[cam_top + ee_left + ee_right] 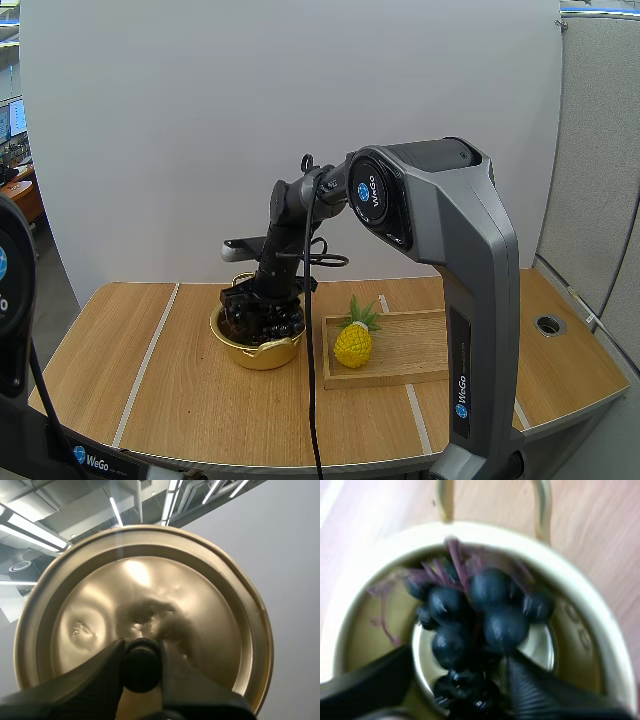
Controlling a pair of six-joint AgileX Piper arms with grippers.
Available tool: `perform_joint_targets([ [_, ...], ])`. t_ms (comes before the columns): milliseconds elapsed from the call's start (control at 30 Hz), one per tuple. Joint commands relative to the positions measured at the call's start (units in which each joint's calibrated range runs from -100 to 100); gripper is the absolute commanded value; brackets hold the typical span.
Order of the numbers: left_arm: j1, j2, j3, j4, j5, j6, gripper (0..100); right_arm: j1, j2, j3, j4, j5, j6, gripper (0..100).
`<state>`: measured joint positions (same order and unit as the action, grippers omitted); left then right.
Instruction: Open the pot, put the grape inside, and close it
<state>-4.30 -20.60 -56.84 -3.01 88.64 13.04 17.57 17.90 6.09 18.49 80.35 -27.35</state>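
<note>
The gold pot (258, 356) stands uncovered near the middle of the table. My right gripper (262, 308) reaches down into it. Over the pot (600, 630) in the right wrist view, the gripper (462, 667) is open. The dark bunch of grapes (480, 615) lies inside on the pot's bottom between the spread fingers, and a strip of the bottom shows beside one finger. In the high view the grapes (272, 322) show dark inside the rim. My left gripper (141, 667) is shut on the black knob (141, 672) of the gold lid (210, 605) and holds it up in the air.
A wooden tray (420, 350) lies just right of the pot with a yellow toy pineapple (353, 342) at its left end. Bare table stretches left of the pot and along the front edge. A round hole (550, 324) sits at the table's right end.
</note>
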Motion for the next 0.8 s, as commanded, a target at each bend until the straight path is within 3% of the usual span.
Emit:
perform_joint_targets([
  [0,-0.19,-0.3,-0.2,0.7,-2.2,-0.2,0,0.0,-0.5,-2.9,2.5,0.9,-0.3,100],
  [367,-0.19,-0.3,-0.2,0.7,-2.2,-0.2,0,0.0,-8.4,-2.9,1.7,3.8,-0.3,100],
  [767,-0.19,-0.3,-0.2,0.7,-2.2,-0.2,0,0.0,-22.5,-2.8,-3.9,16.9,4.4,100],
])
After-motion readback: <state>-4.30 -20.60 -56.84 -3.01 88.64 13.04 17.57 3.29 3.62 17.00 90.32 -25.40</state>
